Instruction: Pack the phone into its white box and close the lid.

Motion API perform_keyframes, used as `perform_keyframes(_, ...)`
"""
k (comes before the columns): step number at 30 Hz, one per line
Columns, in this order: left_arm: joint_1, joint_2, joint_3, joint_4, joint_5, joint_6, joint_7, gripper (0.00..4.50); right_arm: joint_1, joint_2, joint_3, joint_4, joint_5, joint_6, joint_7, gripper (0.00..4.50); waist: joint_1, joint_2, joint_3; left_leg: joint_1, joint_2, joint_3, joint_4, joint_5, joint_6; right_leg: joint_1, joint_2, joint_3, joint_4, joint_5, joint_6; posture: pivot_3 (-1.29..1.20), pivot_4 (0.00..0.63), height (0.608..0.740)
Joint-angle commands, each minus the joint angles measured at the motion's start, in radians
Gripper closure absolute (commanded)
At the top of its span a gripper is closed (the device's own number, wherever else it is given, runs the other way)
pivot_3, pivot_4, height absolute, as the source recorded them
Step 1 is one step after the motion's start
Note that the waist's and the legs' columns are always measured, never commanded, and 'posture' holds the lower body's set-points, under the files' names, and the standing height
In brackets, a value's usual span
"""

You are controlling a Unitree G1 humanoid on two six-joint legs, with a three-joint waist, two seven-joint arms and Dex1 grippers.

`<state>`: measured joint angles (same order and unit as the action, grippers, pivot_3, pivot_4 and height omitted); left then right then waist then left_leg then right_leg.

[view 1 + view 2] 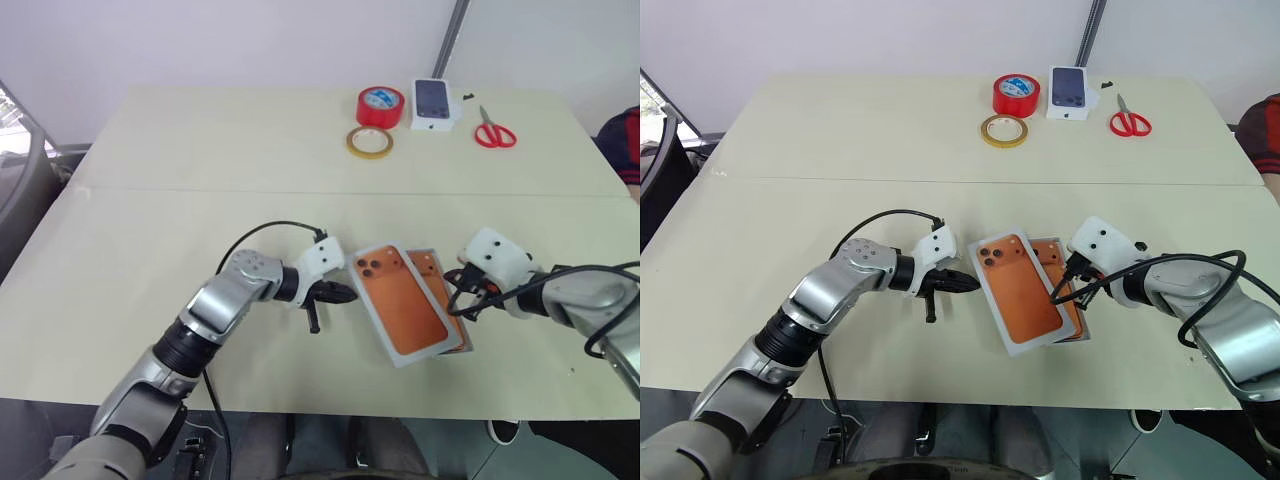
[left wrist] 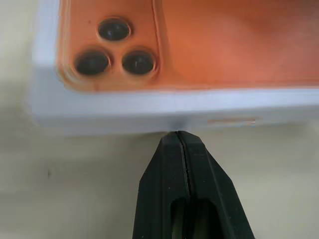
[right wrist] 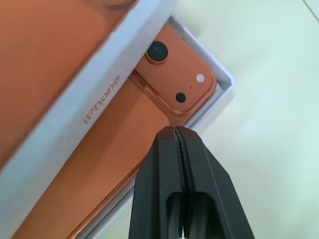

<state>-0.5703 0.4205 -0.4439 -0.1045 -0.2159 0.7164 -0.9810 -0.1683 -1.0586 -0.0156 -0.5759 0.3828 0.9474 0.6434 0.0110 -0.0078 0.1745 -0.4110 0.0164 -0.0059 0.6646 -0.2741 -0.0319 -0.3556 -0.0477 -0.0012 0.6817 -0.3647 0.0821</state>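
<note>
Orange phone (image 3: 149, 124) already lies in the white box (image 3: 219, 87) near the front edge of the table (image 1: 150, 230), and the lid (image 1: 400, 300), printed with an orange phone picture, rests askew over it, covering only the left part. Both grippers are pressed together and hold nothing: the left gripper (image 1: 342, 292) touches the lid's left wall, and the right gripper (image 1: 458, 296) is at the box's right side. I judge the closing step is in hand; next the lid needs a push to the right until it is square over the box, then pressing down.

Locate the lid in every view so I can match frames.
Left eye view: lid right of centre, askew over the white box.
Right eye view: right of centre, same pose.
Left wrist view: its white side wall just past the left gripper.
Right wrist view: overlapping the phone, beyond the right gripper.
Shared landmark: the lid's printed three-lens cluster, eye and left wrist views.
</note>
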Motion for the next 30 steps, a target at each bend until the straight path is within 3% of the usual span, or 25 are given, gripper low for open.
perform_keyframes(1, 0.009, 0.015, 0.014, -0.07, -0.032, 0.006, -0.023, 4.5, -0.021, 0.005, -0.013, -0.005, -0.014, -0.017, 0.008, 4.48, 0.0, 0.0, 0.0, 0.0, 0.0, 0.0, 0.0, 0.0, 0.0, 0.0, 0.0, 0.0, 0.0, 0.0, 0.0, 0.0, 0.15, 0.74)
perform_keyframes(17, -0.055, -0.129, -0.068, 0.039, 0.038, -0.063, 0.039, 4.5, -0.015, 0.024, 0.027, -0.077, -0.004, 0.014, 0.049, 4.48, 0.0, 0.0, 0.0, 0.0, 0.0, 0.0, 0.0, 0.0, 0.0, 0.0, 0.0, 0.0, 0.0, 0.0, 0.0, 0.0, 0.15, 0.74)
perform_keyframes(30, -0.117, -0.218, -0.044, 0.112, 0.054, -0.112, 0.056, 4.5, 0.038, 0.003, -0.049, -0.105, 0.005, 0.037, 0.068, 4.48, 0.001, 0.0, 0.0, 0.0, 0.0, 0.0, 0.001, 0.0, 0.0, 0.0, 0.0, 0.0, 0.001, 0.0, 0.0, 0.0, 0.15, 0.74)
